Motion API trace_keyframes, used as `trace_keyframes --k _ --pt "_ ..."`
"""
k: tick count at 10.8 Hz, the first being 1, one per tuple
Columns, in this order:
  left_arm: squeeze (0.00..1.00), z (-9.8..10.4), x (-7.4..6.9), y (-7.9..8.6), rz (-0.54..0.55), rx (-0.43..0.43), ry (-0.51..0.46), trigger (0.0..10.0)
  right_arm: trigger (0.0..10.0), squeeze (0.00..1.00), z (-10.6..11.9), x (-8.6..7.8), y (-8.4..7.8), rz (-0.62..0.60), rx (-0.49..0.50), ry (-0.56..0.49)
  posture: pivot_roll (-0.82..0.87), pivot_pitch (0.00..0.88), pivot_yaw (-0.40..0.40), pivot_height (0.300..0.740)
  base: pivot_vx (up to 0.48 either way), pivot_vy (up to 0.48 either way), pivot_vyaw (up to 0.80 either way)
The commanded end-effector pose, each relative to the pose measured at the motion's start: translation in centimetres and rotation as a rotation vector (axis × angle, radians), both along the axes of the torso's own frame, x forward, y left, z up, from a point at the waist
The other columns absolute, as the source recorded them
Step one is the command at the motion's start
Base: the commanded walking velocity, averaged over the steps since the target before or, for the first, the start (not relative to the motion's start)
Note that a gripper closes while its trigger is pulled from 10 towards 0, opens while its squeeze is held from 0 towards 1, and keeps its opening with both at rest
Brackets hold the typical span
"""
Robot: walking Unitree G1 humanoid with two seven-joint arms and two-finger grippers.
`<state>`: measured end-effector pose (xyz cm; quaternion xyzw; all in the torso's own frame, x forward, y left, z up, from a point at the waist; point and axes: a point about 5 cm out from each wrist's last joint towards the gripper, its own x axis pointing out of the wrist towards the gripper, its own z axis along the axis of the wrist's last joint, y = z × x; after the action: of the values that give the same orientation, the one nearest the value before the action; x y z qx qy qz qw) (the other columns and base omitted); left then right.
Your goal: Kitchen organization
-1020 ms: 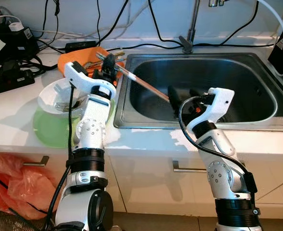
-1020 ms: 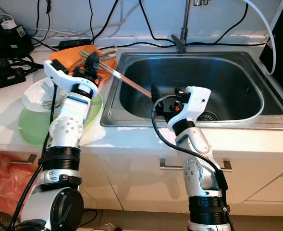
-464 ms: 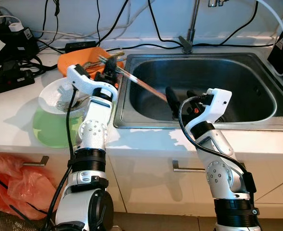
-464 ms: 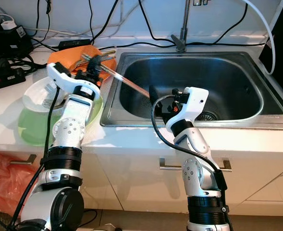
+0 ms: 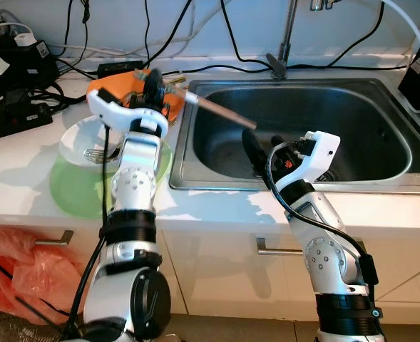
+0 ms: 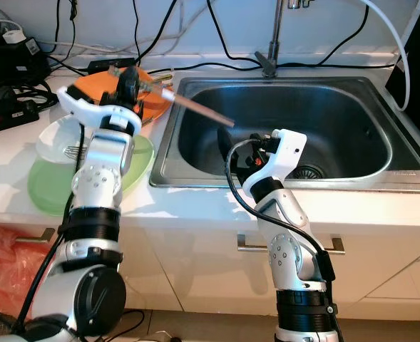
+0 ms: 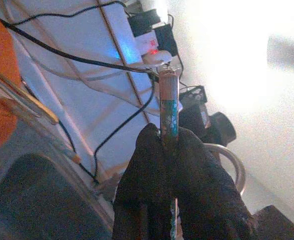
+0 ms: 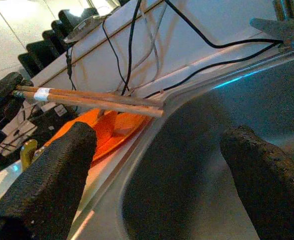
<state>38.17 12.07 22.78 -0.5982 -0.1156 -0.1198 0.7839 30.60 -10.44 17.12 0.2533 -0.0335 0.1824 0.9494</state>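
From the head views, the left gripper (image 5: 151,80) held a pair of wooden chopsticks (image 5: 213,109) tight above the orange plate (image 5: 113,87). The sticks poked out over the steel sink (image 5: 381,92).

In the left wrist view, the black fingers (image 7: 137,195) squeezed the chopsticks between them.

In the right wrist view, the right gripper (image 8: 151,172) stayed wide open and empty above the sink, with the chopsticks well beyond its fingers.

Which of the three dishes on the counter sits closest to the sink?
The orange plate, at the back of the counter by the sink corner. The white bowl and the green plate under it sit nearer the counter's front edge.
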Motion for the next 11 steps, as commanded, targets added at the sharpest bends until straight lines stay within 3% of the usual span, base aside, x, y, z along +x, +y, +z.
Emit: trace_keyframes --k 1,4,7,11 --pt "0.0 1.4 0.1 -2.4 -0.061 -0.05 -0.036 10.0 10.0 0.0 0.6 0.3 0.3 0.031 0.036 -0.003 0.08 0.0 0.071 0.74 0.0 0.0 0.0" --pt "0.0 1.2 -0.2 -3.3 -0.09 -0.064 -0.038 10.0 10.0 0.0 1.0 0.7 0.9 0.056 0.11 0.001 0.08 0.0 0.071 0.74 0.0 0.0 0.0" --pt "0.0 1.7 -0.8 -4.5 -0.14 -0.095 -0.089 10.0 10.0 0.0 1.8 1.4 1.5 0.112 0.349 0.064 0.08 0.0 0.07 0.74 0.0 0.0 0.0" --pt "0.0 1.8 -1.3 -6.1 -0.213 -0.099 -0.104 10.0 10.0 0.0 3.0 2.3 2.4 0.147 0.479 0.086 0.08 0.0 0.071 0.74 0.0 0.0 0.0"
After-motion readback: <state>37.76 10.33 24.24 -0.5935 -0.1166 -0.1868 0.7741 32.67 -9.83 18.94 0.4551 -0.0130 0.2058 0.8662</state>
